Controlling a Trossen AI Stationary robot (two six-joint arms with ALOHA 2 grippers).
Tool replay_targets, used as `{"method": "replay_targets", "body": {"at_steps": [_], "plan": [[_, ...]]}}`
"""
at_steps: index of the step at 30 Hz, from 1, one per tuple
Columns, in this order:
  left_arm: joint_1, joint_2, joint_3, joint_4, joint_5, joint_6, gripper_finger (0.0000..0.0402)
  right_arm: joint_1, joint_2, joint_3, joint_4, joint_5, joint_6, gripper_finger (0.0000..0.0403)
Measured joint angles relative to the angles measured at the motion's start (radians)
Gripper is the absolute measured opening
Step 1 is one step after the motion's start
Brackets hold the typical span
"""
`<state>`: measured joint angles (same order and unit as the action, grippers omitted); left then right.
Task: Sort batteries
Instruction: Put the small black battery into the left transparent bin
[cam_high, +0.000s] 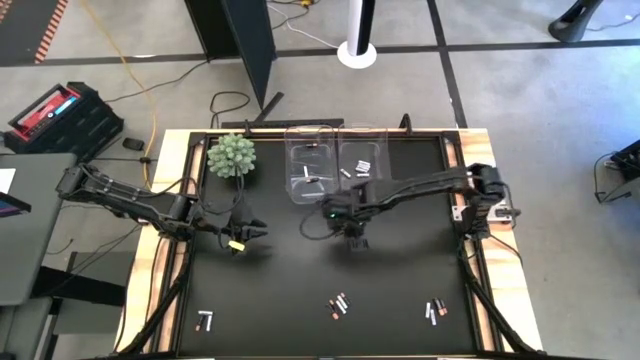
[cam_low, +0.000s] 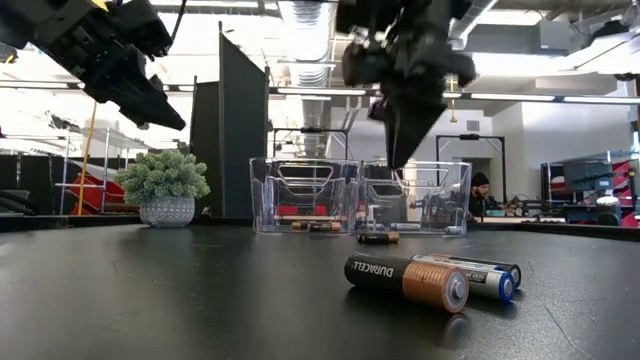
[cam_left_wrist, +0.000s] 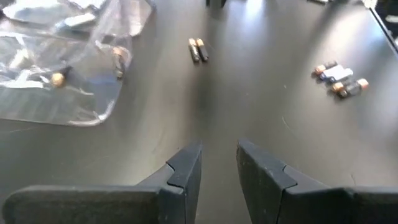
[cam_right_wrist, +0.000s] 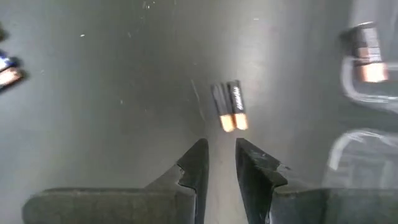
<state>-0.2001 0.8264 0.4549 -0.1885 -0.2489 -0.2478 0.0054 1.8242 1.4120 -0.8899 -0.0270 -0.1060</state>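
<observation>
Batteries lie in three small groups near the table's front edge (cam_high: 205, 321), (cam_high: 338, 305), (cam_high: 436, 311); one of them shows close up in the low view (cam_low: 405, 280). A pair of dark, copper-ended batteries (cam_right_wrist: 228, 106) lies on the table in front of two clear bins (cam_high: 308, 170), (cam_high: 362, 158), which hold a few more cells. My right gripper (cam_right_wrist: 221, 158) hangs above this pair at mid-table (cam_high: 352, 228), pointing down, open, with nothing between its fingers. My left gripper (cam_high: 255, 232) hovers at the left, open and empty (cam_left_wrist: 219, 162).
A potted plant (cam_high: 232, 157) stands at the far left beside the bins. A wooden frame (cam_high: 170, 250) borders the black tabletop. Bare table lies between the bins and the front battery groups.
</observation>
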Motion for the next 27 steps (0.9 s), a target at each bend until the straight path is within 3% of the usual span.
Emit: {"method": "replay_targets", "body": {"at_steps": [8, 19, 27], "plan": [[-0.001, 0.0, 0.0, -0.038, 0.019, 0.008, 0.0098, 0.01, 0.114, 0.0, 0.052, 0.002, 0.013, 0.012], [-0.001, 0.0, 0.0, -0.042, 0.06, 0.027, 0.0098, 0.013, 0.145, 0.0, 0.085, 0.003, 0.011, 0.0195], [-0.001, 0.0, 0.0, -0.042, 0.06, 0.042, 0.0098, 0.015, 0.165, 0.0, 0.13, 0.024, -0.023, 0.0193]]}}
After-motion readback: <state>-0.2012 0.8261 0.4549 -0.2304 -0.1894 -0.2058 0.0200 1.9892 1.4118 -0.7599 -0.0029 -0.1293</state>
